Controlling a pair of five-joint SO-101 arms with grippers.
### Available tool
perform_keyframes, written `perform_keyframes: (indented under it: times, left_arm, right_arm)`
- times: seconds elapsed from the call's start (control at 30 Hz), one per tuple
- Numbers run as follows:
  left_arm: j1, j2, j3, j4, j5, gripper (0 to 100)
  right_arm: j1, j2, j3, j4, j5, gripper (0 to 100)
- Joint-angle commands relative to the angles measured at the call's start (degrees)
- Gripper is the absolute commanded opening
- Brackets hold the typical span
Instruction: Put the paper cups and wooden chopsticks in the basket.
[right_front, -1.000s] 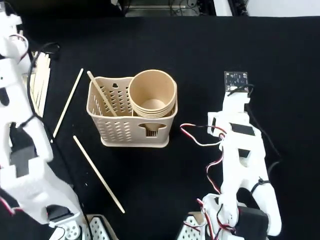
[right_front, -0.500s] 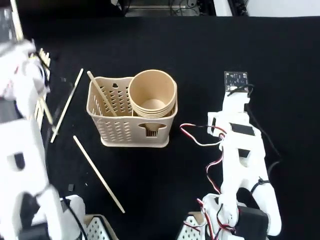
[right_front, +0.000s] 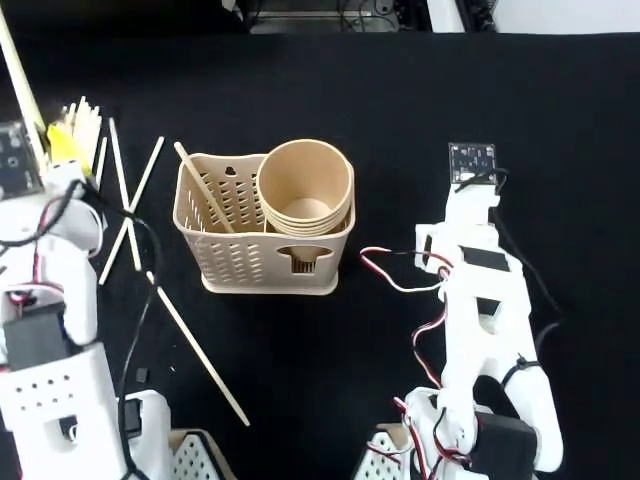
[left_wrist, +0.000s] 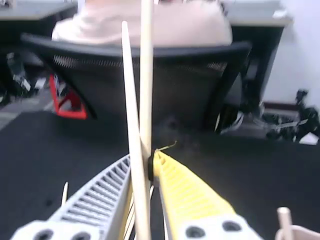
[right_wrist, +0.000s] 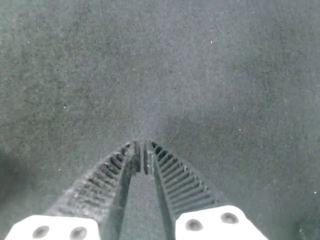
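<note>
This looks like an office used as a robotics lab. Behind the black-covered counter (right_front: 450, 90), the left wrist view shows a black mesh-backed office chair (left_wrist: 200, 75), a grey desk (left_wrist: 35, 10) farther off, a pale wall (left_wrist: 295, 55) and a tangle of cords (left_wrist: 300, 117) on the floor. On the counter, a white plastic robot arm (right_front: 480, 290) carries loose red and white wires (right_front: 395, 270), and more cables (right_front: 330, 15) lie along the counter's far edge.
</note>
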Motion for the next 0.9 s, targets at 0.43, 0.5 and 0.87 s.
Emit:
perform_keyframes:
  times: [0.43,0.5,0.87]
  left_arm:
    - [14.5,-39.6,11.4,-4.0,0.7,3]
    - [16.3,-41.5,12.0,-4.0,0.7,3]
    - [18.1,-37.1,11.6,-4.1,17.6,3]
  right_arm:
    - [-0.8,-1.3,-0.1,-0.9,0.0,3.5]
    - [-0.8,-1.3,-0.1,-0.9,0.0,3.5]
    - [-0.8,-1.3,-0.1,-0.9,0.0,3.5]
